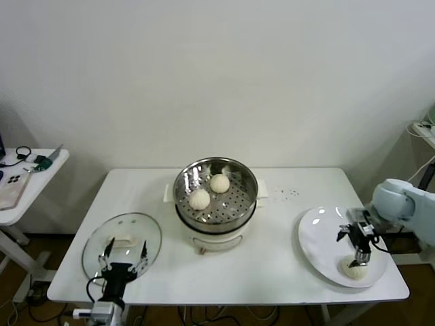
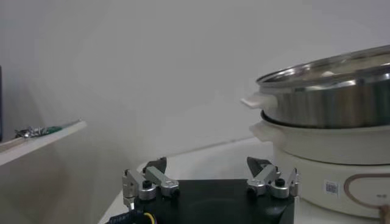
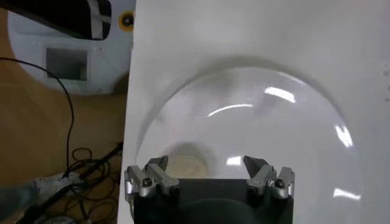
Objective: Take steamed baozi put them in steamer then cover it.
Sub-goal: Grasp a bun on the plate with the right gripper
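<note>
The steamer stands mid-table on its white pot base and holds two baozi. It also shows in the left wrist view. One baozi lies on the white plate at the right. My right gripper is open just above that baozi, which shows blurred behind the jaws in the right wrist view. The glass cover lies flat on the table at the front left. My left gripper is open and empty over the cover's near edge.
A small white side table with loose items stands to the left. Cables hang below the table's front edge. The wall runs close behind the table.
</note>
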Controlling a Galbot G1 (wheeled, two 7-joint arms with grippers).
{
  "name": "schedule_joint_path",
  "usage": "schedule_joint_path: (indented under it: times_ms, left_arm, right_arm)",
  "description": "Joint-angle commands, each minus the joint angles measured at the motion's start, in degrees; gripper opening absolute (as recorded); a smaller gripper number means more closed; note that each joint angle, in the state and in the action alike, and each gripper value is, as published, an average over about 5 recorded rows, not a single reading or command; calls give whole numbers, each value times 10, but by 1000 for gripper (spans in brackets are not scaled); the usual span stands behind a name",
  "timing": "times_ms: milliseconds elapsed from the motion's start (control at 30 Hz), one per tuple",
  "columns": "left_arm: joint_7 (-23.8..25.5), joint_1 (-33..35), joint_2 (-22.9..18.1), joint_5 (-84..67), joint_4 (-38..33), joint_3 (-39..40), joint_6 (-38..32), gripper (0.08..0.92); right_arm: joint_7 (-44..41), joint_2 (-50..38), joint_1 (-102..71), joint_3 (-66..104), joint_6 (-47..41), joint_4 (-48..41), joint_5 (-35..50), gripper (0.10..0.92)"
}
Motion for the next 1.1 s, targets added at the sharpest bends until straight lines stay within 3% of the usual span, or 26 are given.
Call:
schedule_joint_path:
  times_ms: [33, 633, 1100]
  left_arm:
    - [0, 3, 0, 2, 2, 0, 0, 823]
    - [-1, 3, -1, 3, 1, -1, 0, 823]
    - [-2, 0, -1, 3, -2, -1, 1, 823]
  right_arm:
    - [-3, -21, -101, 84, 6, -27, -43, 823]
    - [-7, 9, -101, 82, 5, -50, -50, 820]
    - [-8, 13, -97, 89, 9, -49, -44, 719]
